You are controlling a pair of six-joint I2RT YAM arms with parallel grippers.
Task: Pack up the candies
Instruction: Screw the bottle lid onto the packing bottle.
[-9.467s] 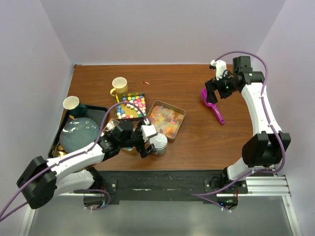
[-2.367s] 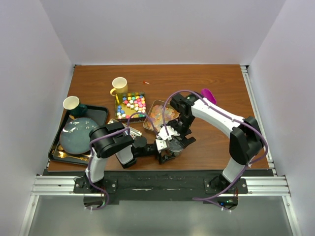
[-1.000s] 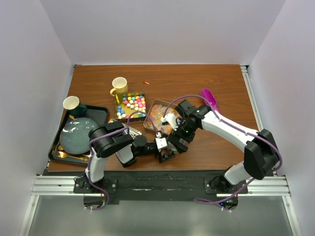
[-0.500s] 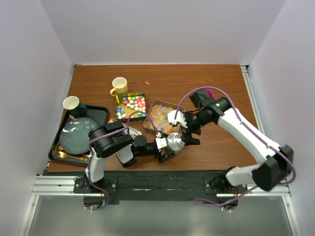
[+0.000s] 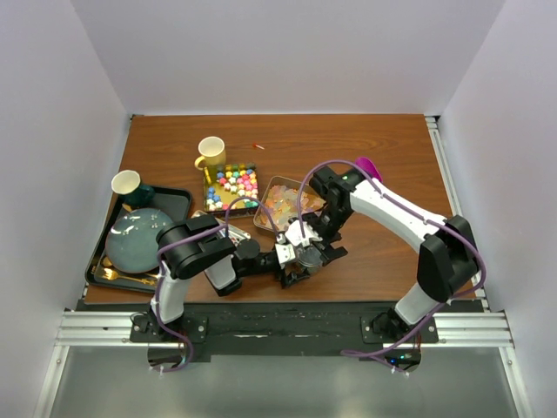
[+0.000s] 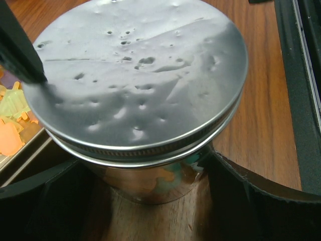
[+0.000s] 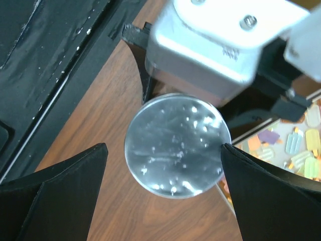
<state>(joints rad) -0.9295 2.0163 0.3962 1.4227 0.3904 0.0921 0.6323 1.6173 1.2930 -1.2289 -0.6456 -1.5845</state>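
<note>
- Currently the right gripper (image 7: 163, 150) has its fingers spread wide and holds nothing. It has one finger on either side of the lid (image 7: 176, 150), coming from above.
- Your left gripper (image 6: 150, 165) brackets the jar (image 6: 150, 183) below the lid. The fingers look pressed against it, so read that as a grip.
- The lid is on the jar, so nothing goes in yet.
- The candies (image 5: 283, 205) sit in open tins (image 5: 233, 165) just beyond the jar. The orange-pink pieces (image 6: 10, 138) are nearest and the multicoloured balls (image 5: 233, 183) farther back. The wrapped ones aren't clearly in view.
- Step in hand, I'd judge: getting the lid off.
- Next, close the right fingers squarely on the lid rim. Then twist while the left stops the jar turning.
</note>
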